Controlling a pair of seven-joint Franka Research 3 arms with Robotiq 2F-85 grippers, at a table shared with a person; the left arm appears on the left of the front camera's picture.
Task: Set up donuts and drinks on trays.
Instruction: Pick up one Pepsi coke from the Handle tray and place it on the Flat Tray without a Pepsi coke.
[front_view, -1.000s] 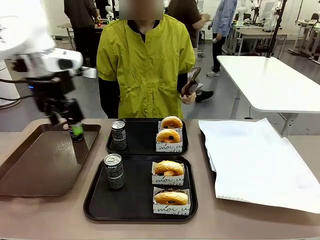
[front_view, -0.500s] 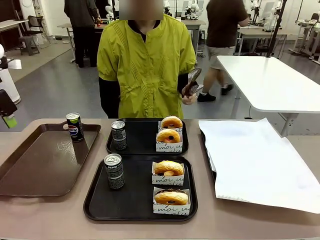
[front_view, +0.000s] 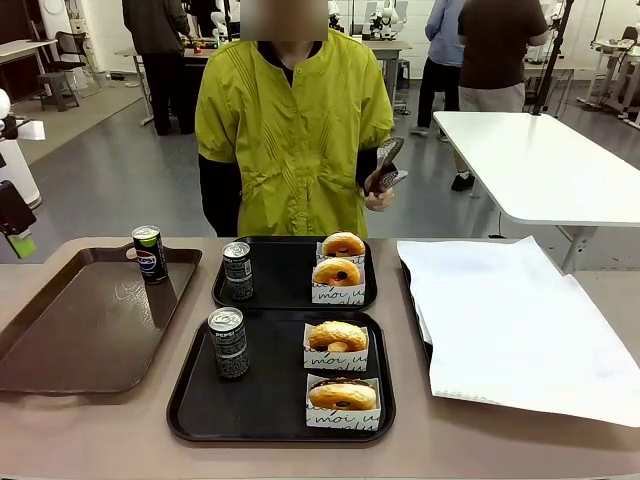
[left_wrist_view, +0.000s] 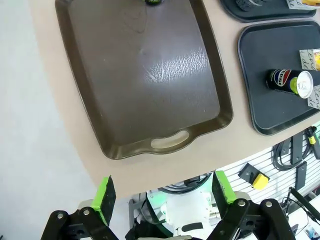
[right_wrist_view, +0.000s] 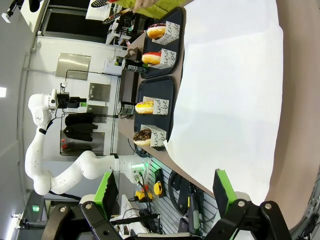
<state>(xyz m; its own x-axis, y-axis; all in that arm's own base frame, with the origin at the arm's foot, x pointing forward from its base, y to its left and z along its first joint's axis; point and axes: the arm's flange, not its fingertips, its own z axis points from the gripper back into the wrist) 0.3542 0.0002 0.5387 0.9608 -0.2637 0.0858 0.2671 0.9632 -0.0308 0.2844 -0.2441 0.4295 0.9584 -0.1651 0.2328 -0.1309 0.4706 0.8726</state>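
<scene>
Two black trays lie mid-table. The far tray (front_view: 285, 282) holds a dark can (front_view: 237, 270) and two boxed donuts (front_view: 337, 272). On the near tray (front_view: 265, 395) stand a can (front_view: 229, 343), a golden boxed donut (front_view: 337, 337) and a chocolate-topped one (front_view: 343, 394). A Pepsi can (front_view: 149, 253) stands upright at the brown tray's far corner. My left gripper (left_wrist_view: 164, 192) is open and empty, back off the table's left side past the brown tray (left_wrist_view: 145, 75); its tip shows at the picture edge (front_view: 18, 238). My right gripper (right_wrist_view: 164, 192) is open to the right of the white paper sheet (right_wrist_view: 230, 90).
The person stands at the far side holding tongs (front_view: 385, 163) at chest height. The white paper sheet (front_view: 510, 320) covers the table's right part. The large brown tray (front_view: 90, 320) takes the left part.
My left gripper has let go of the Pepsi can on the brown tray and pulled back to the left, off the table. The can stays upright.
</scene>
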